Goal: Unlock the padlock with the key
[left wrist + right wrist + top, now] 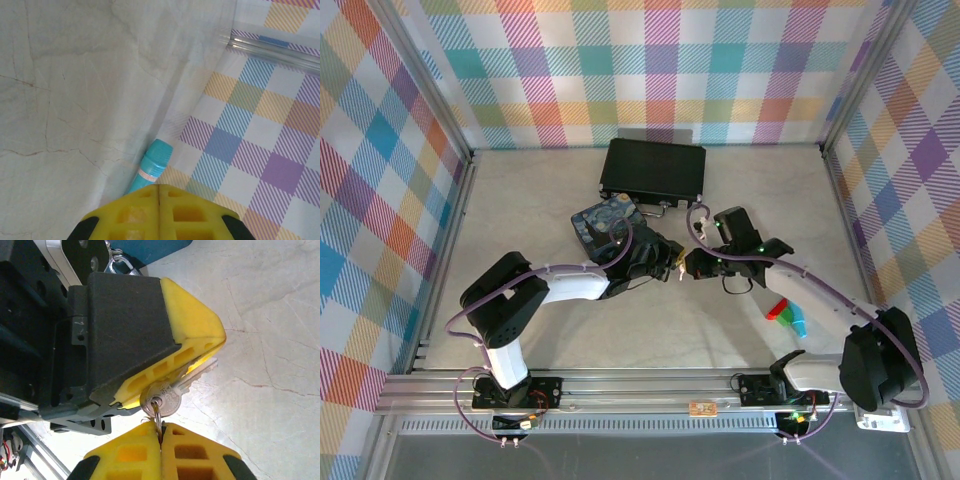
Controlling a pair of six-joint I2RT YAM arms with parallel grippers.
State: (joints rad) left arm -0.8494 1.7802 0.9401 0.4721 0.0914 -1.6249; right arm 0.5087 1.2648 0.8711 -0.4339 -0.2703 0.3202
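The right jaws are shut tight, their yellow pads (190, 455) pressed flat together with no gap. Pinched in the seam between them is the thin wire ring (157, 416) that runs through the head of the key (161, 399). The key hangs just above those pads, well clear of the tabletop (270, 390), its round silvery head facing the right wrist camera.

The left jaws are closed as well. They come in from the left in the right wrist view and clamp the key's blade between their yellow pads (192, 322), with most of the blade showing outside them. So the key is held at both ends, head end by the right jaws, blade by the left. In the left wrist view, the left pads (192, 215) meet along one straight seam.

In the top view, the two arms meet near the middle of the tabletop, just in front of the blue painted box (605, 225), with the black case (653, 168) behind it. At the top of the right wrist view, a silvery loop (121, 265) sits beside the blue box; I cannot tell whether it belongs to the padlock.

A teal marker (797, 325) lies farther right by the plaid wall (260, 125), next to small red and green pieces (780, 311).
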